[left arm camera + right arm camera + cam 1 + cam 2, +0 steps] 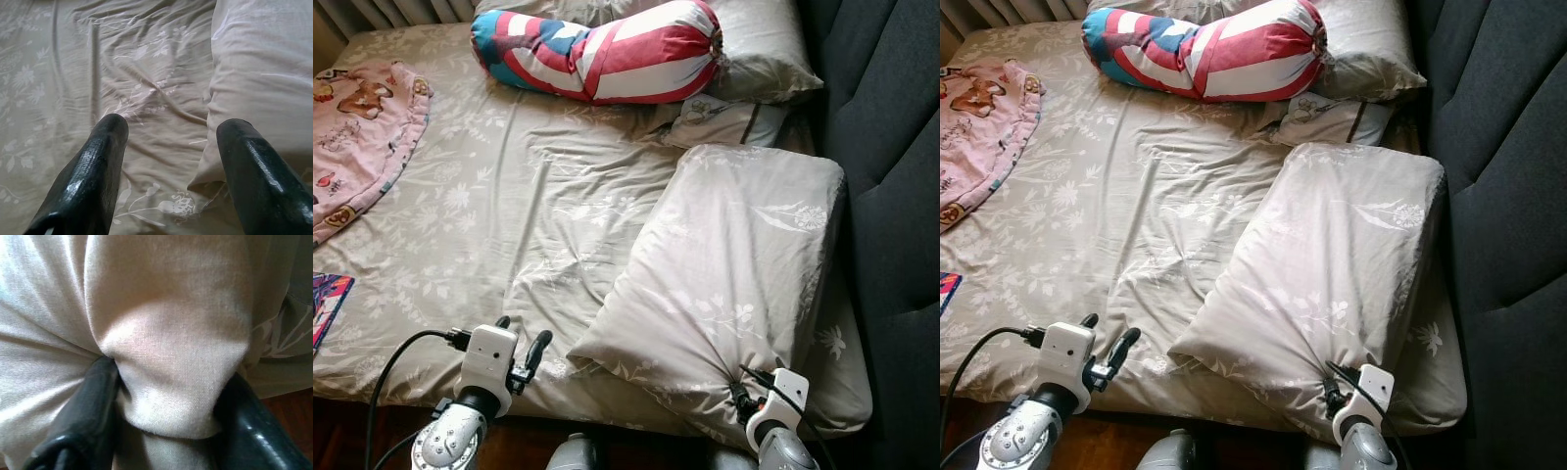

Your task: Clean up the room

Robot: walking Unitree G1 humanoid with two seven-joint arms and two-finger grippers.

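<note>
My right gripper (161, 396) pinches a bunched fold at the near edge of the soft beige pillow (734, 264), which lies askew on the bed (509, 196) beside the dark headboard (891, 147), probably to drag it straight. My left gripper (171, 142) hovers with fingers spread over the wrinkled floral sheet.

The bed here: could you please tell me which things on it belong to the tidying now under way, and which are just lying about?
In hand:
- beige pillow, near edge pinched by the right gripper
- left gripper, open over the sheet

Lying about:
- striped bolster
- pink blanket
- small cushion
- colourful book
</note>
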